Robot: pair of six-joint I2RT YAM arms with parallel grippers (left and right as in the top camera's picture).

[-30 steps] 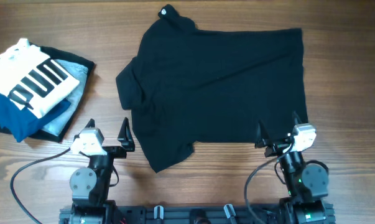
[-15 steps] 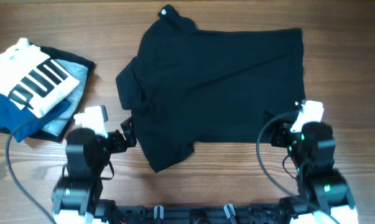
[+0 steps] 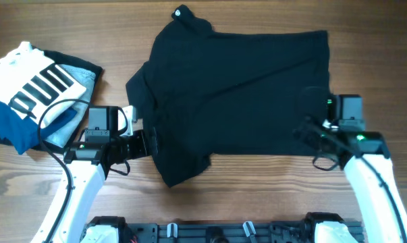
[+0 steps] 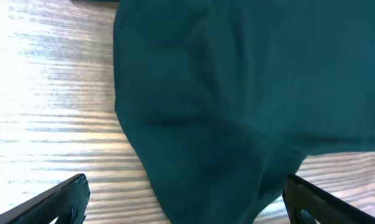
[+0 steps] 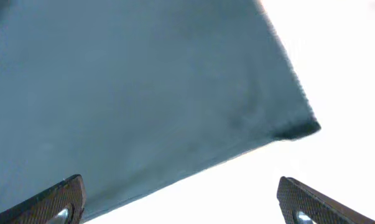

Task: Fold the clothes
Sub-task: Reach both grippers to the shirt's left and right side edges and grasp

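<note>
Plain black short-sleeved soft T-shirt (image 3: 237,94) lies spread flat mid-table. Its straight edge is on our right, a sleeve juts out on the left, and a small round white logo (image 3: 181,11) sits at the far edge. We see no fold in it yet, just some wrinkling near the left sleeve.

Left gripper (image 3: 148,143) is at the near-left edge, right by the flap sticking toward us. Its jaws are spread wide, with cloth in front of them and nothing pinched. Right gripper (image 3: 310,133) is over the near-right corner, its jaws equally spread. Its wrist view shows that corner just ahead of the fingertips, not between them.

We judge this as the approach to the first grasp, both arms lining up on the near edge.

Next move needs both to drop to the brown wooden table (image 3: 257,196), slide a finger under the hem, close on cloth, then lift and carry together. Uneven timing would skew the fold.

The folded pile at far left, a white garment with black lettering (image 3: 38,84) on blue (image 3: 14,125) and grey (image 3: 82,94) ones, is well apart.
</note>
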